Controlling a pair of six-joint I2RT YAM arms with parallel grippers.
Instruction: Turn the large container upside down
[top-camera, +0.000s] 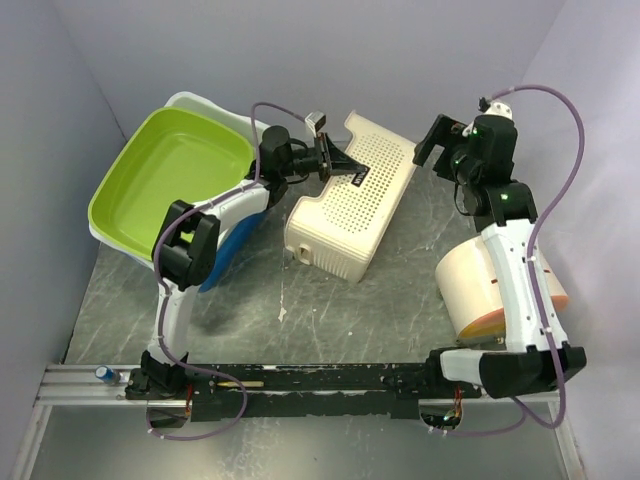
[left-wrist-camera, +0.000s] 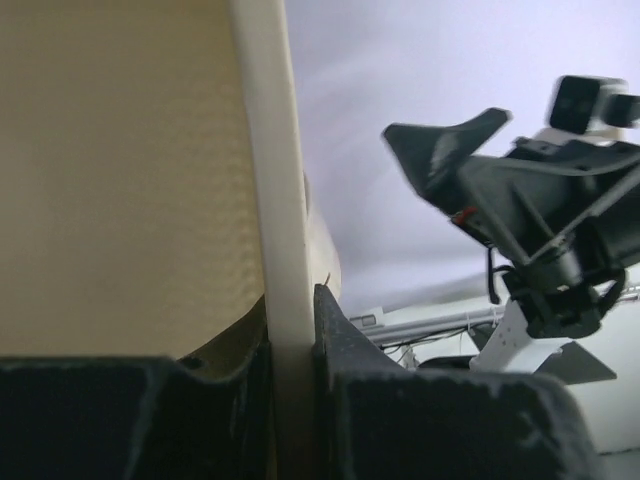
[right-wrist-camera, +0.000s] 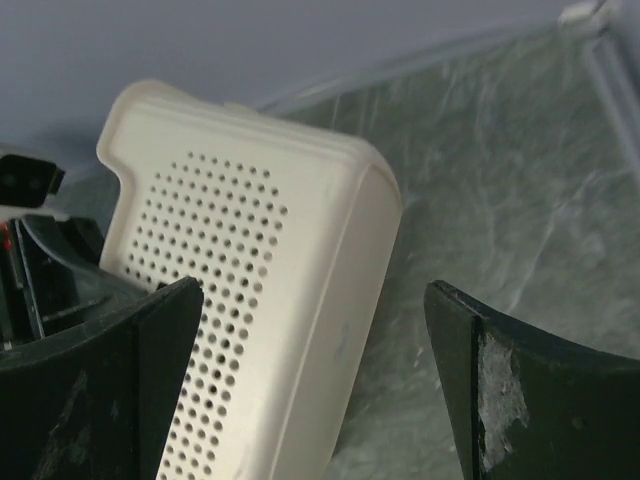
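Observation:
The large container is a cream perforated basket (top-camera: 350, 205) in the middle of the table, tilted, with a perforated face turned up. My left gripper (top-camera: 345, 168) is shut on its rim at the far left side. In the left wrist view the cream rim (left-wrist-camera: 275, 200) runs straight between my two fingers (left-wrist-camera: 345, 370), with the basket wall (left-wrist-camera: 120, 180) to the left. My right gripper (top-camera: 425, 145) is open and empty, hovering just past the basket's far right end. In the right wrist view the basket's corner (right-wrist-camera: 260, 290) lies below my open right gripper (right-wrist-camera: 312, 290).
A green tub (top-camera: 170, 175) nested in a white tub (top-camera: 215, 105) leans at the back left, with a blue item (top-camera: 225, 250) under it. A cream roll with an orange edge (top-camera: 495, 285) lies at the right beside the right arm. A black rail (top-camera: 300, 380) runs along the near edge.

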